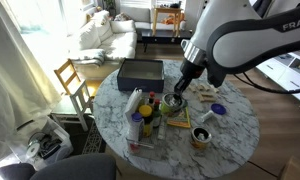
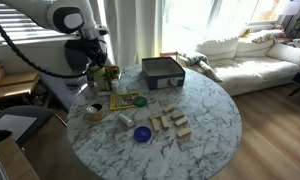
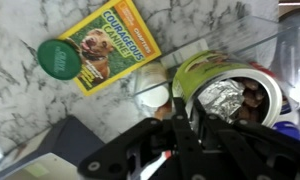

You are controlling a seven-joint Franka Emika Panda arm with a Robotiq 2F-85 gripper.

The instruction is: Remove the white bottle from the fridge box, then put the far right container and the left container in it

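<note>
Wrist view: the black Robotiq gripper (image 3: 195,128) holds by its rim a green-labelled can with a torn foil lid (image 3: 228,95), close to a clear wall of the long, narrow, see-through plastic fridge box (image 3: 185,52). The fingers are nearly closed, and the can's rim is pinched between them. In an exterior view the tall slim white bottle (image 1: 136,102) appears to stand inside the box among other bottles, upright, with its long axis vertical and cap upward. The box's own long axis runs from the dark grey rectangular box (image 1: 140,72) toward the near table edge. The low round tan-brown tin (image 1: 200,137) sits mouth-up on the round marble table (image 1: 235,135), well apart from the fridge box. Judged step: placing of the can, not yet done. The next move calls for carrying the can to its place, setting it down, and letting go.
</note>
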